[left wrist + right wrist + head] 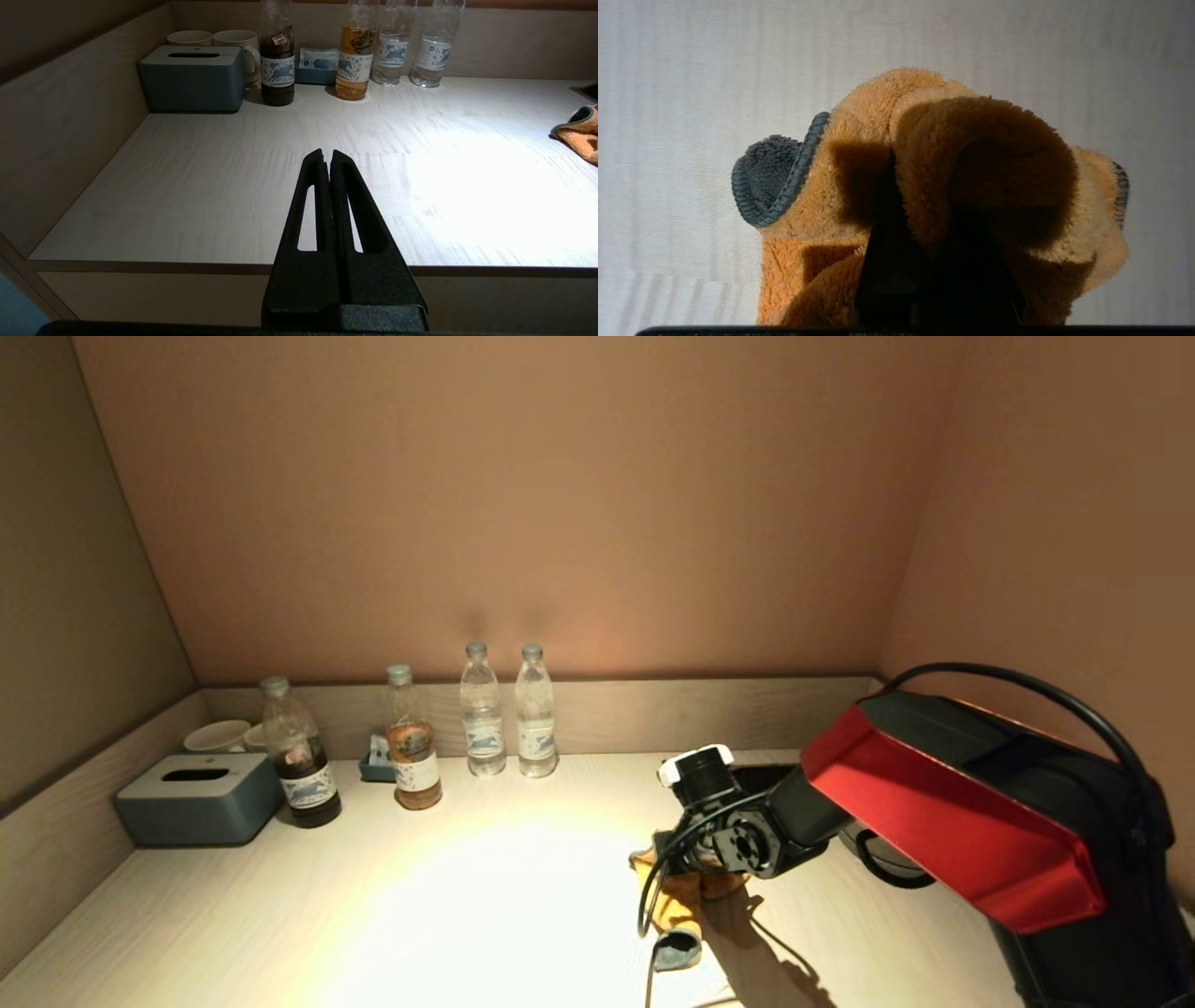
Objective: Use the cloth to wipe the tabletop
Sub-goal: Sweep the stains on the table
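The orange fleece cloth (pixel 679 903) with a grey edge lies bunched on the pale wooden tabletop (pixel 448 905), right of its middle. My right gripper (pixel 693 873) points down onto it. In the right wrist view the cloth (pixel 971 149) folds over the dark fingers, and the gripper (pixel 924 219) is shut on a fold of it. My left gripper (pixel 327 155) is shut and empty, held just off the table's front edge on the left. The cloth (pixel 579 135) shows far to its right.
Along the back wall stand a dark-drink bottle (pixel 301 756), an amber bottle (pixel 413 742) and two clear water bottles (pixel 484 711) (pixel 536 714). A grey-blue tissue box (pixel 198 797) and white cups (pixel 217 735) sit back left. Walls close in on three sides.
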Motion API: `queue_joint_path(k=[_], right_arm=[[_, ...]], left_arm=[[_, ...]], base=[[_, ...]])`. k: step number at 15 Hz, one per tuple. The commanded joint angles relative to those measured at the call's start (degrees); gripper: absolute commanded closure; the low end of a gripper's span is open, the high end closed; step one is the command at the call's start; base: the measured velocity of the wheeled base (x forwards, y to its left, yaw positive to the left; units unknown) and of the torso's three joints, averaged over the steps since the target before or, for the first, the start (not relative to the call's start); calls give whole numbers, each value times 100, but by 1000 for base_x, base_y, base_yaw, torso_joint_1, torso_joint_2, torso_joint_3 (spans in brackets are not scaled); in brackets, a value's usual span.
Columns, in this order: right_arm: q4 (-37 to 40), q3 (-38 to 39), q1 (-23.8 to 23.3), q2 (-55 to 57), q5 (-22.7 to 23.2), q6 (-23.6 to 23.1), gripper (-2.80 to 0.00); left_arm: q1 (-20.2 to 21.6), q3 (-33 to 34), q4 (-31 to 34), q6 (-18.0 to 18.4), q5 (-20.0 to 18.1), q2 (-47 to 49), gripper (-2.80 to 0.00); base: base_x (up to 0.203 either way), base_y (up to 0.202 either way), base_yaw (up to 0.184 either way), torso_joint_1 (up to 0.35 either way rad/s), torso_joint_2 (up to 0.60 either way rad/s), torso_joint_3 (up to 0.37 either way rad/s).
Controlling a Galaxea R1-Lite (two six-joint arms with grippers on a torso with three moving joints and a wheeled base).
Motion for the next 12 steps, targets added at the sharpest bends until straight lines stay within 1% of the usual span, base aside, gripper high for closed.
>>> queue_joint_path(k=[1, 8, 12], right_arm=[[-12, -67, 140, 158, -2, -2, 0], [-29, -181, 711, 290, -2, -11, 0], [-13, -564, 925, 441, -2, -127, 0]], left_arm=[[2, 0, 0, -3, -2, 9, 0], [2, 0, 0, -3, -2, 9, 0], [2, 0, 0, -3, -2, 9, 0]], base=[[0, 0, 0, 0, 0, 0], [0, 0, 0, 0, 0, 0], [0, 0, 0, 0, 0, 0]])
